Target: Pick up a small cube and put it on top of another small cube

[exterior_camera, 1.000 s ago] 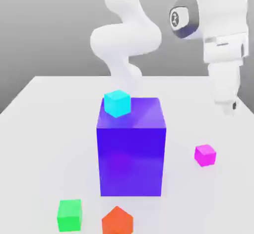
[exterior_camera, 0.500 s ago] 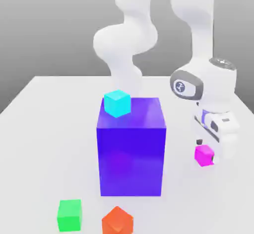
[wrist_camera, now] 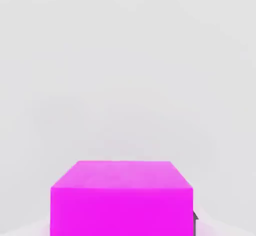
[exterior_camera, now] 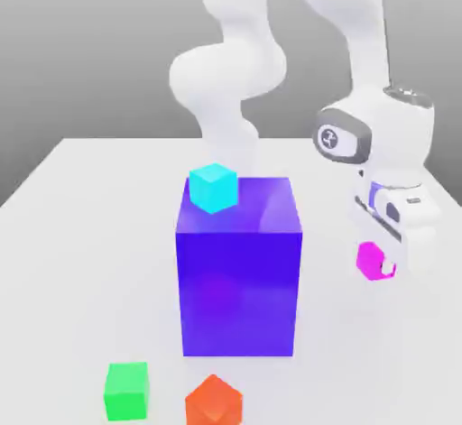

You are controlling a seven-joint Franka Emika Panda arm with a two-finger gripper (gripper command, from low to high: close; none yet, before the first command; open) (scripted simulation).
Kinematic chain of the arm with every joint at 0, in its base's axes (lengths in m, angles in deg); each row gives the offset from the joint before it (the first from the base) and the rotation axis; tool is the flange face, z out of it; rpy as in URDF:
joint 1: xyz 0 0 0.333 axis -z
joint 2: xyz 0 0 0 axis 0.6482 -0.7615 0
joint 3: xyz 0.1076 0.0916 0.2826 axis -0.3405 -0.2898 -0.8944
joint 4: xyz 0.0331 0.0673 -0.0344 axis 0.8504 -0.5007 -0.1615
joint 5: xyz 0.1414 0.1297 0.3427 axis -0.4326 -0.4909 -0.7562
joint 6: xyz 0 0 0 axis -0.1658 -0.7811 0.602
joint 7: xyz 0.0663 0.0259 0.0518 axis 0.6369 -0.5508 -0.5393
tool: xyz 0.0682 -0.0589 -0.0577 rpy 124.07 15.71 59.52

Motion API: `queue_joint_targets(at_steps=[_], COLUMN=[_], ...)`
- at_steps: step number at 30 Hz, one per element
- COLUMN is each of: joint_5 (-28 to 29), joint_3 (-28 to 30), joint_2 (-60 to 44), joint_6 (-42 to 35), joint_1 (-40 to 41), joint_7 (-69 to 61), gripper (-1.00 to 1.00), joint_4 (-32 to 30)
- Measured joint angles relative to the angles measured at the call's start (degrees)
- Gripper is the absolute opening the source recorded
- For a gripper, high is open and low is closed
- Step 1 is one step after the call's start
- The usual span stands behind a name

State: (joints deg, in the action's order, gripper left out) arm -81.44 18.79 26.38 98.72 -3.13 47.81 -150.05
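Observation:
A small magenta cube [exterior_camera: 370, 260] hangs just above the white table at the exterior view's right, tilted a little, with my gripper [exterior_camera: 377, 264] shut on it. In the hand view the magenta cube [wrist_camera: 121, 198] is close up against the pale table. A small cyan cube [exterior_camera: 214, 187] sits on the top back-left corner of a big blue block [exterior_camera: 238, 281]. A small green cube [exterior_camera: 126, 390] and a small orange cube [exterior_camera: 214, 402] lie on the table in front of the block.
The big blue block stands mid-table, between the gripper and the exterior view's left side. The white table [exterior_camera: 81, 234] stretches around it, and the arm's base column [exterior_camera: 226, 80] rises behind the block.
The hand came down from above at the right onto the magenta cube, its fingers shut on it, and the cube has now risen slightly off the table.

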Motion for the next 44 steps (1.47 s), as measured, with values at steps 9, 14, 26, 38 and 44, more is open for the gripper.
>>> queue_joint_targets(at_steps=[9, 14, 26, 38, 44], joint_5=[6.5, 17.6, 17.4, -8.0, -12.1], joint_3=[14.5, 18.9, 32.2, 21.7, 18.9], joint_2=[-3.3, -4.6, -10.7, -11.8, -17.0], joint_6=[-5.5, -5.2, -14.0, -12.9, -8.3], joint_1=[12.4, 15.2, 32.9, 39.5, 41.6], joint_7=[-2.1, 8.6, -3.1, -36.1, -39.2], gripper=[-1.0, -1.0, -1.0, -1.0, 1.0], joint_4=[12.8, 19.7, 26.5, 24.1, 24.4])
